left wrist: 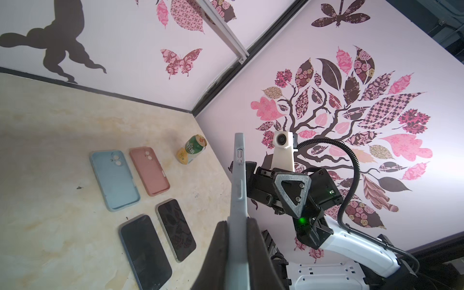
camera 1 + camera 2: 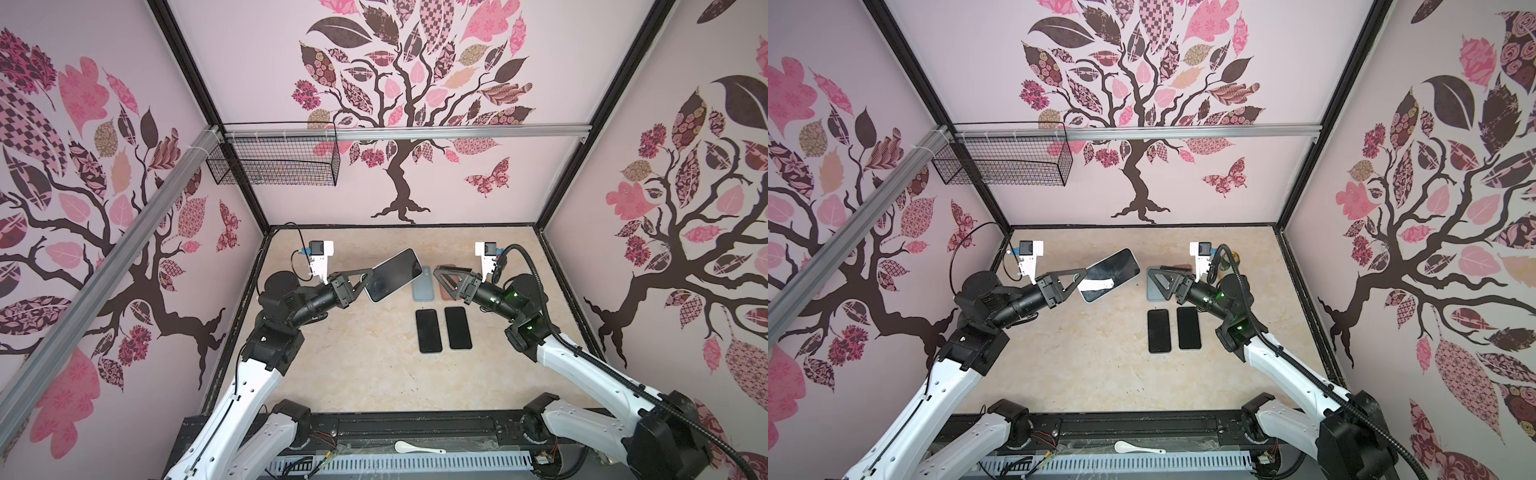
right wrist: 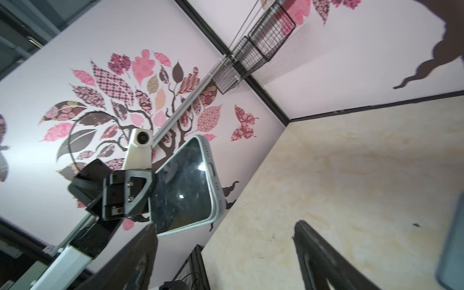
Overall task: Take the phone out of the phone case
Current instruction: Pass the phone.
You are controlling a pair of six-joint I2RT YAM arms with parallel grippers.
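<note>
A phone (image 2: 395,274) with a dark screen sits in a pale grey phone case (image 1: 238,185) and is held tilted above the table. My left gripper (image 2: 365,283) is shut on one short end of it, with a finger on each face of the case. In the left wrist view the case's edge runs straight out from the left gripper (image 1: 237,223). My right gripper (image 2: 437,275) stands open just to the right of the phone's free end, not touching it. In the right wrist view the phone (image 3: 185,185) lies beyond the right gripper (image 3: 224,226), whose fingers are empty.
An empty blue case (image 2: 424,286) and a pink case (image 2: 446,291) lie on the table under the right gripper. Two bare phones (image 2: 428,330) (image 2: 458,328) lie side by side nearer the front. A green can (image 1: 192,149) stands by the right wall. A wire basket (image 2: 274,162) hangs at the back left.
</note>
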